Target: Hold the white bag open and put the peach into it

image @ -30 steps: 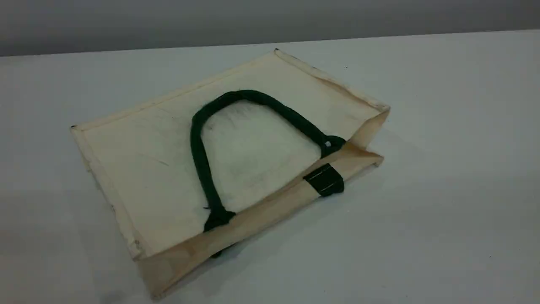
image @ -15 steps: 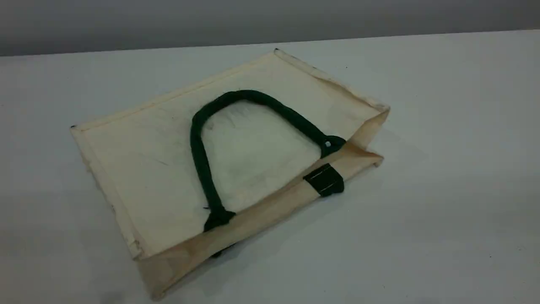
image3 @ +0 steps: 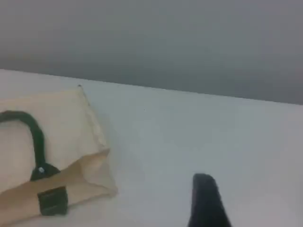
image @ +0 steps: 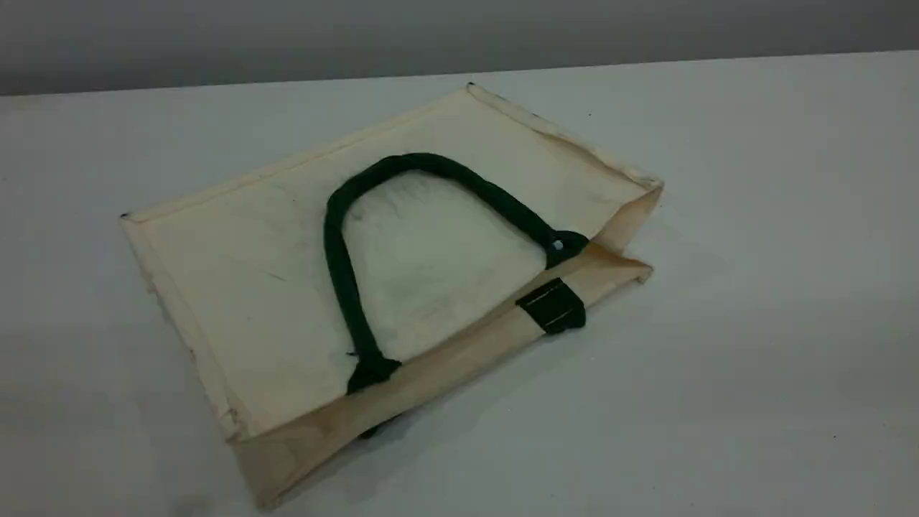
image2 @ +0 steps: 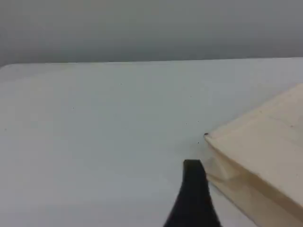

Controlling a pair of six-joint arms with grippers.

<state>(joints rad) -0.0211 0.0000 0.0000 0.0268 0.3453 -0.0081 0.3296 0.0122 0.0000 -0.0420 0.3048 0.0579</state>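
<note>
The white bag [image: 244, 273] lies flat on the table, its mouth edge turned toward the near right. One dark green rope handle [image: 337, 244] is folded back over its top face, and a green tab [image: 553, 305] sits on the mouth edge. The peach is out of view. Neither arm shows in the scene view. In the left wrist view one black fingertip [image2: 192, 166] hovers just left of a corner of the bag [image2: 265, 151], with nothing against it. In the right wrist view one black fingertip [image3: 204, 185] stands over bare table, right of the bag [image3: 61, 123].
The white table [image: 754, 323] runs back to a grey wall [image: 459, 36]. The bag's side fold [image: 632, 222] stands slightly raised at its right end.
</note>
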